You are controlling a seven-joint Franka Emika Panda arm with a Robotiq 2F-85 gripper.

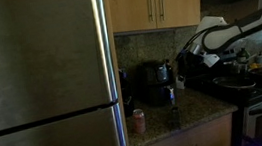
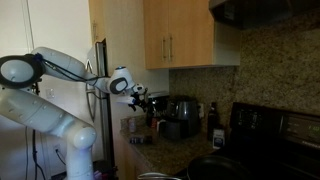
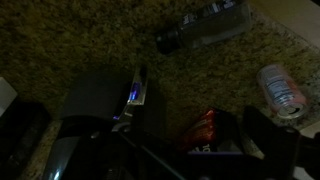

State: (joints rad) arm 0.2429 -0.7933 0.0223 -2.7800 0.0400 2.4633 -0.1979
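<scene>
Item: one gripper [image 1: 184, 62] on a white arm, hanging in the air above a granite counter [image 1: 191, 111] and touching nothing. Fingers [image 3: 268, 135]: in the wrist view they are showing as dark shapes at the lower left and lower right, appearing to stand wide apart with nothing held between them, though the picture is dim. Nearest thing: a black air fryer [image 1: 155, 83], standing upright at the back of the counter against the wall. It is sitting just below and beside the gripper in both exterior views and filling the lower left of the wrist view, with a small blue light glowing on it. Around it: a dark bottle [image 1: 172, 102] is standing just beside the air fryer. A can [image 1: 138, 120] is standing near the counter's front edge, close to the steel fridge [image 1: 42, 84]. A red packet [image 3: 203, 128] is lying beside the air fryer. Surroundings: wooden cabinets [image 1: 158, 1] are hanging above, and a stove [image 2: 270, 130] is standing at the counter's far end, carrying a dark pan [image 1: 235, 83].
</scene>
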